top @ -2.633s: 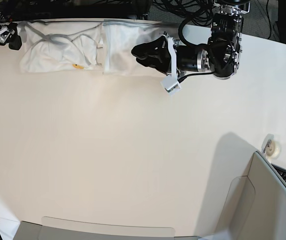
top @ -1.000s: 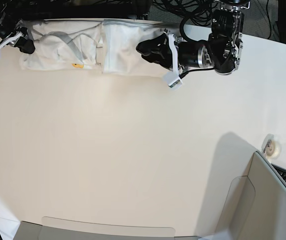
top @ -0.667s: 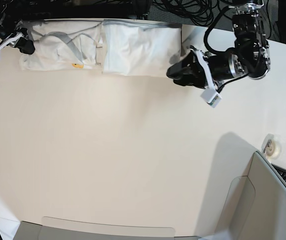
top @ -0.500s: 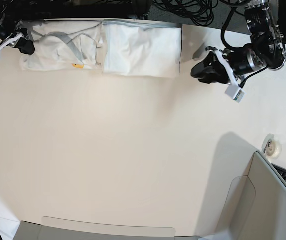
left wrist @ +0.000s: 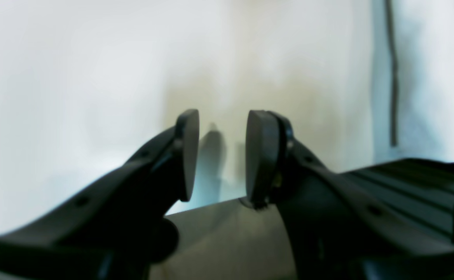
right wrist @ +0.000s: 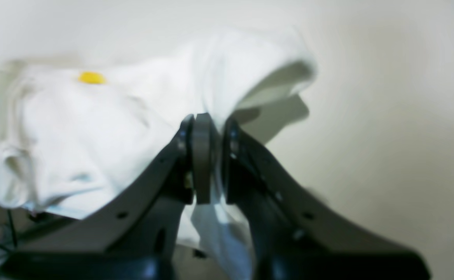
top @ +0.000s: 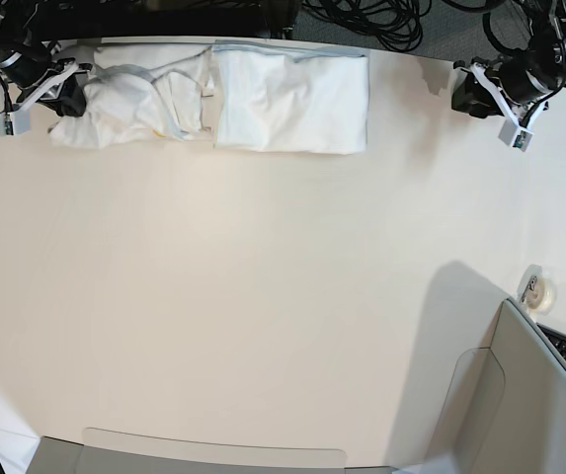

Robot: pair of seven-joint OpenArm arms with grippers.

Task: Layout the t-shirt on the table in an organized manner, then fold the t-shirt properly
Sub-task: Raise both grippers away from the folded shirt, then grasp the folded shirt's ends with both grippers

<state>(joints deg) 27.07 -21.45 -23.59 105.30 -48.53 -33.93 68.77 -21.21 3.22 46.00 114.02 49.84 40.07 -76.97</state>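
The base view looks straight down from high above the whole tabletop (top: 263,296). Each wrist view sits close behind its own fingers, looking past them: the left one (left wrist: 258,155) at bare tabletop, the right one (right wrist: 201,155) at the t-shirt (right wrist: 95,128), which the base view shares.

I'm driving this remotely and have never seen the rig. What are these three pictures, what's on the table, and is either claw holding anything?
The wide picture looks down from overhead on the table, where a white t-shirt lies bunched along the far edge. The other two come from cameras on each arm's wrist, looking past black pincer fingers. The right gripper, at the overhead view's left, is pinched shut on a fold of the shirt's end. The left gripper, at the overhead view's right, hangs open over bare table, holding nothing. A small roll of tape sits near the table's right edge.
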